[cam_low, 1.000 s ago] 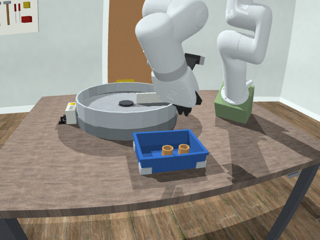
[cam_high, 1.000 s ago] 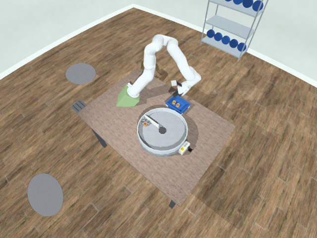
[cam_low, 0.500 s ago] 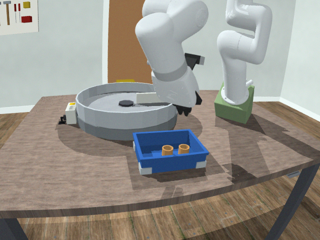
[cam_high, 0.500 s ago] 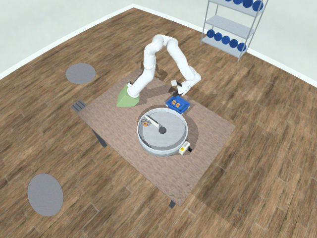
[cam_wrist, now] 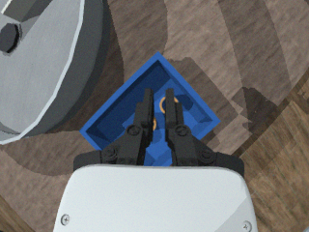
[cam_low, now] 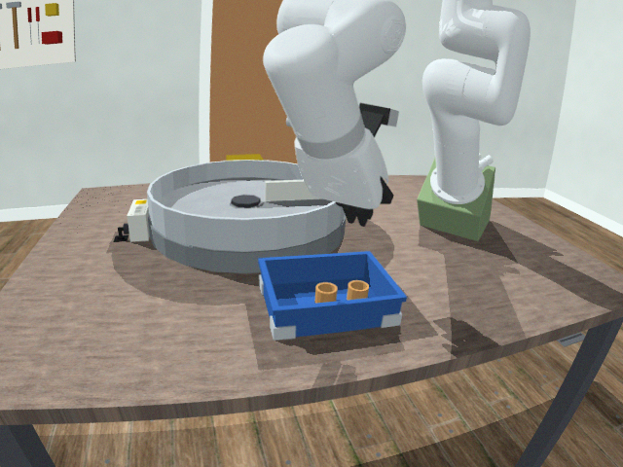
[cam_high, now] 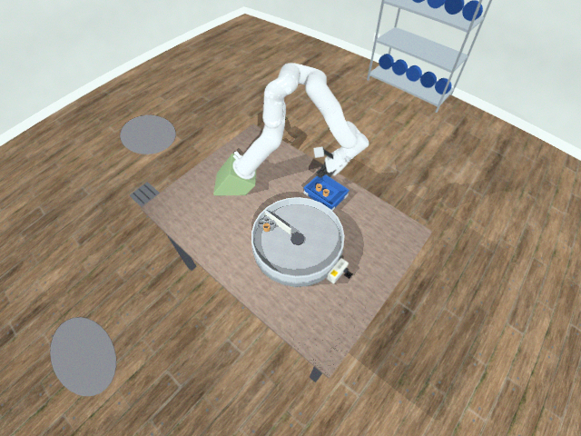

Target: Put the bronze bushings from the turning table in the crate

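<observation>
My gripper (cam_high: pixel 320 173) (cam_low: pixel 359 220) (cam_wrist: pixel 159 100) is narrowly open, with a small gap and nothing between its fingers. It hangs above the blue crate (cam_high: pixel 343 192) (cam_low: pixel 337 320) (cam_wrist: pixel 123 103). Two orange-brown bronze bushings stand in the crate: one bronze bushing (cam_high: pixel 319 187) and another bronze bushing (cam_high: pixel 326 193). The fingers partly cover them in the wrist view. The round grey turning table (cam_high: pixel 311 215) (cam_low: pixel 241 233) (cam_wrist: pixel 43 72) bears one bronze bushing (cam_high: pixel 266 225) at its left side. Several grey steel bushings (cam_high: pixel 269 222) lie close beside it. The exterior view does not show these.
A pale bar (cam_high: pixel 280 222) (cam_low: pixel 284 191) reaches from the turning table's dark hub towards its rim, beside the bushings. The turning table's raised wall stands close to the crate. A white box (cam_high: pixel 337 271) (cam_low: pixel 138 221) is at its outer side. The green arm base (cam_high: pixel 234 183) (cam_low: pixel 455 219) stands on the table.
</observation>
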`<state>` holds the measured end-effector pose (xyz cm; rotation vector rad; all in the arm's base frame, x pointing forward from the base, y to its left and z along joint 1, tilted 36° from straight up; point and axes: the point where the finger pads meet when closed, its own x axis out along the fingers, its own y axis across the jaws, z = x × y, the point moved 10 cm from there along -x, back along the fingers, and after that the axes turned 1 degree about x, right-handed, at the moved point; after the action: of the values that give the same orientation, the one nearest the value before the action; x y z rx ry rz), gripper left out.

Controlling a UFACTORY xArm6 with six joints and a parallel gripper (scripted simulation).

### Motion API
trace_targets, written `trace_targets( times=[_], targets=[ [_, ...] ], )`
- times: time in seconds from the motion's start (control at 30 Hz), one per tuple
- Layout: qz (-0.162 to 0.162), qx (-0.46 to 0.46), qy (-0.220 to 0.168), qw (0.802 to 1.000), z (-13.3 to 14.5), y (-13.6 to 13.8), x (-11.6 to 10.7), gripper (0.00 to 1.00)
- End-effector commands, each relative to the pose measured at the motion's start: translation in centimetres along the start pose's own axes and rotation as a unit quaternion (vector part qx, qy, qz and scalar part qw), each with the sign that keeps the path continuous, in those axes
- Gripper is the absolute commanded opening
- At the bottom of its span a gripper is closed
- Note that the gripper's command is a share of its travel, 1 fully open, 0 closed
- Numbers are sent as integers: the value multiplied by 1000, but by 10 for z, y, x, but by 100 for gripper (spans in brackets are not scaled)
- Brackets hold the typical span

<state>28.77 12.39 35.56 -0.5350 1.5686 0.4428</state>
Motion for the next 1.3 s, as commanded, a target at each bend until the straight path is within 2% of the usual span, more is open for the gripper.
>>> trace_targets(
  times=[0.0, 0.33, 0.67, 0.73, 0.77, 1.27],
  targets=[
    [0, 0, -2, 1000, 0, 0, -1, 12],
    [0, 0, -2, 1000, -3, -4, 1, 13],
    [0, 0, -2, 1000, -55, -68, 46, 13],
    [0, 0, -2, 1000, -55, -68, 46, 13],
    [0, 0, -2, 1000, -67, -83, 57, 13],
    [0, 0, -2, 1000, -128, -157, 109, 13]
  ],
)
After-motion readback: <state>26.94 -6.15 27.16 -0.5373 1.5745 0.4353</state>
